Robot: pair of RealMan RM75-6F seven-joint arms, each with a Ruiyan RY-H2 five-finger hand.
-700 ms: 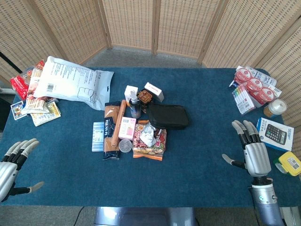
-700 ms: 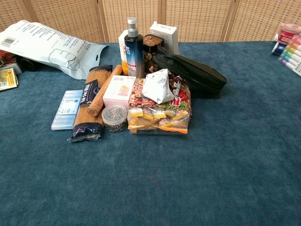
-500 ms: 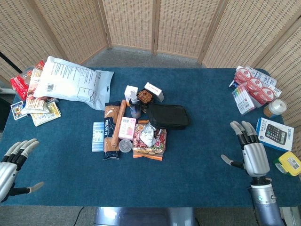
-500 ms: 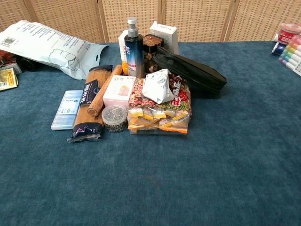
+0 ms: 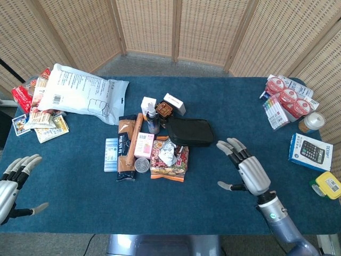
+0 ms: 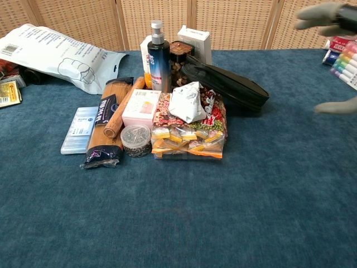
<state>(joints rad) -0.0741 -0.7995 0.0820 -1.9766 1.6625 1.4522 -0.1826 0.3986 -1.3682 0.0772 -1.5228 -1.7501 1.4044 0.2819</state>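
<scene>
Black pouch [image 5: 191, 132] lies near, untouched, left of right hand [image 5: 251, 173], its fingers [image 5: 232, 145] spread apart

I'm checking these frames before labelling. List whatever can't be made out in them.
- Right hand, chest view: blurred, cut off by the right edge.
- Left hand, head view: cut by the left edge; absent from chest view.
- White plastic mailer bag, head view: print too small to read.
- Brown-lidded jar, chest view: partly hidden by the dark spray bottle.
</scene>
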